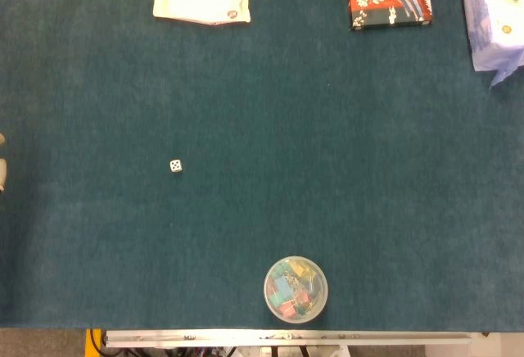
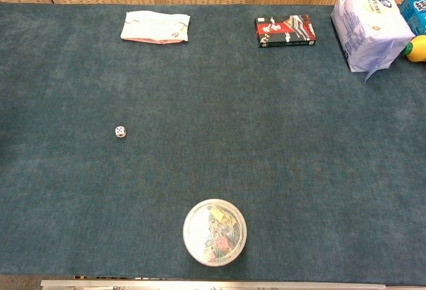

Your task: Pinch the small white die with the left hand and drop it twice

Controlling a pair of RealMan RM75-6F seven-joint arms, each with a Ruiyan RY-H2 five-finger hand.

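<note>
Dark teal felt table (image 2: 279, 144), woven panels behind: one small white die (image 1: 176, 166), unheld.

We log the die lying alone left of centre. A pale sliver of the left hand (image 1: 2, 164) shows at the left edge, touching nothing; its spread we cannot tell. Also: a clear tub of coloured clips (image 2: 215, 231) at the near edge, a tissue pack (image 2: 368, 20).

Even diffuse light, soft shadows, slight blur.
</note>
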